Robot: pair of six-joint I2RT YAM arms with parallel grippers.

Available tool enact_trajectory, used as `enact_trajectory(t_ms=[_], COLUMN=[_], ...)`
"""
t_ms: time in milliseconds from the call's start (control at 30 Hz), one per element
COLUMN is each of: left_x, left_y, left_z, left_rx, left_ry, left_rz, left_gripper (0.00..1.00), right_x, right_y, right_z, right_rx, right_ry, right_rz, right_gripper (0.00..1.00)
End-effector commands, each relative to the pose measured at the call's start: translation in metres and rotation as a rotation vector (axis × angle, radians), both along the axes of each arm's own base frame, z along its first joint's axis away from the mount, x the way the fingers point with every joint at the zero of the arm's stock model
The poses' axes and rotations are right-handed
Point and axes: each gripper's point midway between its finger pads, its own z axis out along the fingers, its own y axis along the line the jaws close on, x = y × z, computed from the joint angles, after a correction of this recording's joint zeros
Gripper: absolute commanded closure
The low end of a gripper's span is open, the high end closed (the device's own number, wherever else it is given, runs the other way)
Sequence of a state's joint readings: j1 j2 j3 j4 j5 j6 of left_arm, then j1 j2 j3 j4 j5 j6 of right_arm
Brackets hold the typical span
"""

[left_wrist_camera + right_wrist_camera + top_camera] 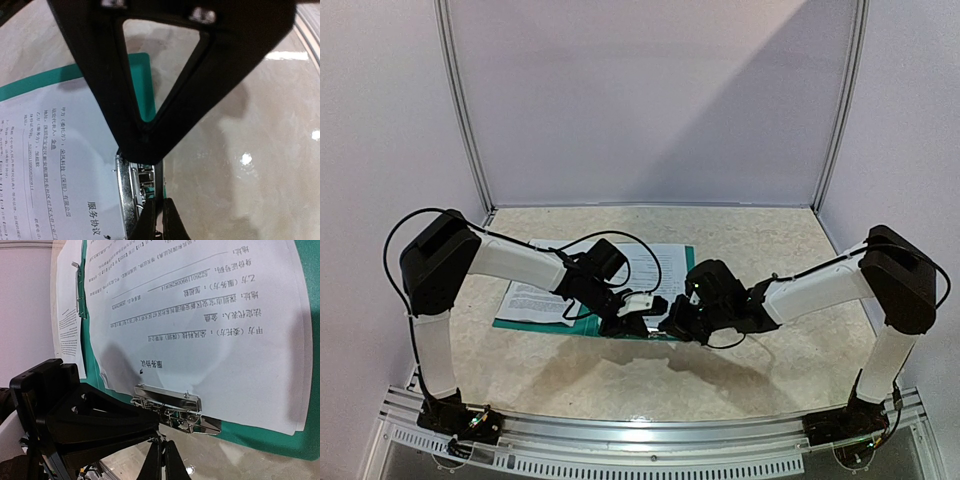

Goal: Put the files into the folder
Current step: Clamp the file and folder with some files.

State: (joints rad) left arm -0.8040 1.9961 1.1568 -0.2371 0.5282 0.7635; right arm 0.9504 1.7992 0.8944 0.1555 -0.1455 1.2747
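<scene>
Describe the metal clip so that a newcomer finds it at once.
The teal folder lies on the table, with printed sheets on it. The metal clip sits on the right-hand sheet's near edge. It is wide and shiny, unlike the thin clip farther back beside that sheet.

Lab booth, white panels [640, 100], aluminium frame [463, 110]

The black left gripper [638, 324] and right gripper [671, 327] crowd the shiny metal clip [172, 407] on the near edge of the flat teal plastic folder [525, 324]. Speckled beige tabletop [770, 240] lies open to the right.
</scene>
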Motion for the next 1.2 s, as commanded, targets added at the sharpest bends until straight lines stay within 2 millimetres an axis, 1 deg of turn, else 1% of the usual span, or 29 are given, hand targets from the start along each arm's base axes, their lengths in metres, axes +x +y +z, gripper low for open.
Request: enact_trajectory(t_ms=[0, 33, 67, 200, 233, 300, 333, 500, 600, 633, 700, 767, 833, 933, 1000, 1067, 1100, 1167], left_x=[-0.013, -0.012, -0.012, -0.012, -0.013, -0.013, -0.013, -0.013, -0.01, -0.007, -0.003, -0.001, 0.002, 0.018, 0.038, 0.067, 0.083, 0.126], left_y=[0.032, 0.032, 0.032, 0.032, 0.032, 0.033, 0.033, 0.033, 0.032, 0.03, 0.027, 0.024, 0.02, 0.017, 0.02, 0.029, 0.037, 0.064], left_z=[-0.05, -0.05, -0.05, -0.051, -0.051, -0.052, -0.052, -0.051, -0.042, -0.034, -0.015, 0.008, 0.035, 0.064, 0.076, 0.085, 0.088, 0.09], left_rx=[0.204, 0.204, 0.206, 0.21, 0.21, 0.212, 0.212, 0.216, 0.216, 0.211, 0.195, 0.159, 0.11, 0.056, 0.036, 0.012, -0.001, -0.006], left_ry=[0.047, 0.046, 0.047, 0.049, 0.049, 0.05, 0.05, 0.053, 0.064, 0.066, 0.075, 0.094, 0.112, 0.15, 0.179, 0.218, 0.246, 0.241], left_rz=[0.039, 0.041, 0.041, 0.039, 0.038, 0.038, 0.037, 0.04, 0.061, 0.07, 0.09, 0.108, 0.132, 0.209, 0.312, 0.459, 0.559, 0.776], left_gripper=[1.0, 1.0, 1.0, 1.0, 1.0, 1.0, 1.0, 1.0, 0.99, 0.91, 0.78, 0.68, 0.61, 0.58, 0.57, 0.56, 0.54, 0.49], right_x=[0.002, 0.001, 0.001, 0.003, 0.004, 0.006, 0.006, 0.005, 0.006, 0.006, 0.007, 0.007, 0.006, 0.003, 0.002, 0.002, 0.002, 0.002], right_y=[0.008, 0.008, 0.007, 0.005, 0.005, 0.004, 0.003, 0.001, 0.0, -0.001, -0.001, -0.001, 0.003, 0.005, 0.006, 0.006, 0.005, 0.004], right_z=[-0.005, -0.006, -0.007, -0.004, -0.002, -0.002, -0.001, -0.004, -0.008, -0.007, -0.006, -0.005, -0.001, -0.002, -0.002, -0.002, -0.003, -0.001], right_rx=[-0.001, -0.005, -0.011, -0.039, -0.047, -0.066, -0.07, -0.084, -0.094, -0.095, -0.097, -0.108, -0.113, -0.116, -0.118, -0.121, -0.125, -0.125], right_ry=[0.014, 0.018, 0.022, 0.01, 0.007, -0.005, -0.012, -0.012, -0.012, -0.014, -0.019, -0.025, -0.04, -0.044, -0.045, -0.049, -0.05, -0.057], right_rz=[0.029, 0.031, 0.031, 0.028, 0.029, 0.033, 0.03, 0.037, 0.032, 0.03, 0.025, 0.024, 0.031, 0.036, 0.034, 0.034, 0.032, 0.031], right_gripper=[0.96, 0.91, 0.89, 0.87, 0.89, 0.97, 1.0, 1.0, 1.0, 1.0, 1.0, 1.0, 1.0, 1.0, 1.0, 1.0, 1.0, 1.0])
